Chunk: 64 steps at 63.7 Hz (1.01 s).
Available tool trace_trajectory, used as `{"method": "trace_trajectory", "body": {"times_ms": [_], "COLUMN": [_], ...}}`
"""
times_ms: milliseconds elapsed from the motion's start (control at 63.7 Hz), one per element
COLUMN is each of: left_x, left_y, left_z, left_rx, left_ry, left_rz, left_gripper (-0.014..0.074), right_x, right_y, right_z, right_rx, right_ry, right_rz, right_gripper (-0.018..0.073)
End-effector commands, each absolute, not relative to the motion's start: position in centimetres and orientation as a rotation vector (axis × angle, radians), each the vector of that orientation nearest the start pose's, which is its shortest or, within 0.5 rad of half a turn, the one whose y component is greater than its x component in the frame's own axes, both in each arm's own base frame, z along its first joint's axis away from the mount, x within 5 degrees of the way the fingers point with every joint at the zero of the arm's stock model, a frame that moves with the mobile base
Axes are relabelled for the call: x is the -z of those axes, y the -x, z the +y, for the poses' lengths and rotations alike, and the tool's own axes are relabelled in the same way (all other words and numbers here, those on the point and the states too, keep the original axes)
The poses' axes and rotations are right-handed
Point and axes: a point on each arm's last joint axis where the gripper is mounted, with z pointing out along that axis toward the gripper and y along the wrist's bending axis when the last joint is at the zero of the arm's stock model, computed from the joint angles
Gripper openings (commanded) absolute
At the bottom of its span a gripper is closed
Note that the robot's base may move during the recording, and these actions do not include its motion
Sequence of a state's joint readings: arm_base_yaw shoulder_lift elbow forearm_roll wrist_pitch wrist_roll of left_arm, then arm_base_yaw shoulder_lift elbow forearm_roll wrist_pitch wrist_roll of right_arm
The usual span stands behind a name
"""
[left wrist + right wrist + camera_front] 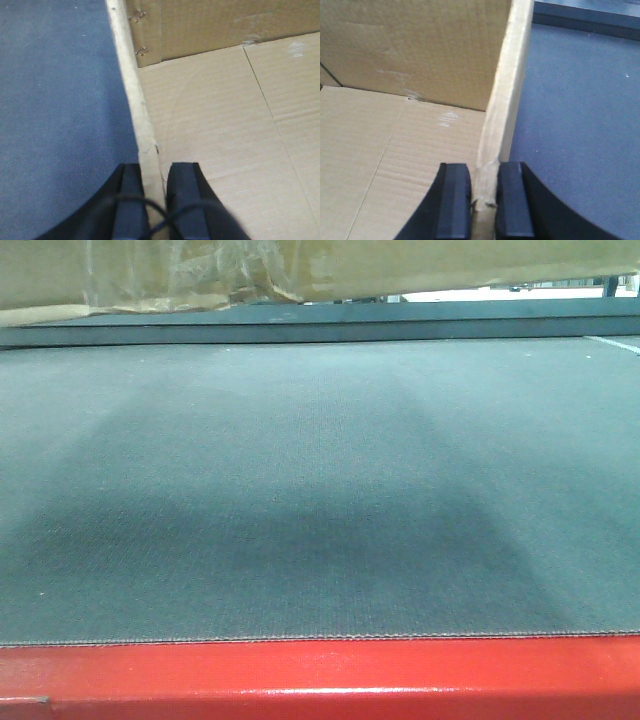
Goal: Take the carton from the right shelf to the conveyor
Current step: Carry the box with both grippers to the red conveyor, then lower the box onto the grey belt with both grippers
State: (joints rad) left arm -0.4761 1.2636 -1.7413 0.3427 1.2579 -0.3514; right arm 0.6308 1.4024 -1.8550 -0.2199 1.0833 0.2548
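We see carton over conveyor, contact unclear | left gripper clamped on its left wall, right gripper clamped on its right wall | we judge pickup done; setting down and letting go remain

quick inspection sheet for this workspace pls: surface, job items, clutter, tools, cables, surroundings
surface: grey textured conveyor belt on a red frame.
job's things: carton, open-topped, with crinkled clear tape on its lower edge, seen over the belt's far end; cannot tell whether it touches the belt. right shelf not in view.
clutter: nothing seen.
grippers: left tool and right tool each pinch a carton side wall, one finger inside and one outside.
cables: thin black wire crossing the left tool's fingers.
surroundings: dark rail behind the belt; beyond it mostly hidden by the carton.
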Motion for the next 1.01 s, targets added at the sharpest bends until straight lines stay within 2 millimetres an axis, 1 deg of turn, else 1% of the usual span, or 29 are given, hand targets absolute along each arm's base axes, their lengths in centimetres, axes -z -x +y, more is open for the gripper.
{"method": "trace_trajectory", "body": {"times_ms": [0, 455, 518, 613, 707, 801, 990], "left_x": [-50.8, -50.8, -51.0, -50.7, -49.9, -48.6, -44.8], "left_y": [-20.5, -20.5, -20.6, -21.4, -22.8, -24.9, -28.5], "left_z": [-7.9, -7.9, -8.0, -7.9, -8.0, -8.2, -8.5], "left_rx": [0.104, 0.104, 0.114, 0.102, 0.082, 0.067, 0.044], "left_ry": [-0.109, -0.109, -0.109, -0.096, -0.084, -0.077, -0.087], "left_rz": [2.169, 2.169, 2.14, 2.141, 2.154, 2.144, 2.152], "left_gripper": [-0.0016, -0.0016, -0.0016, -0.0016, -0.0016, -0.0016, -0.0016], "right_x": [-52.1, -52.1, -51.9, -51.6, -50.8, -49.7, -45.8], "right_y": [-22.6, -22.6, -22.5, -22.6, -23.5, -25.3, -30.1], "right_z": [14.8, 14.8, 14.8, 14.7, 14.6, 14.5, 14.6], "right_rx": [-0.332, -0.332, -0.333, -0.32, -0.288, -0.247, -0.16], "right_ry": [0.395, 0.395, 0.397, 0.397, 0.381, 0.352, 0.3], "right_rz": [1.976, 1.976, 2.005, 2.034, 2.077, 2.129, 2.25], "right_gripper": [-0.007, -0.007, -0.007, -0.007, -0.007, -0.007, -0.007]}}
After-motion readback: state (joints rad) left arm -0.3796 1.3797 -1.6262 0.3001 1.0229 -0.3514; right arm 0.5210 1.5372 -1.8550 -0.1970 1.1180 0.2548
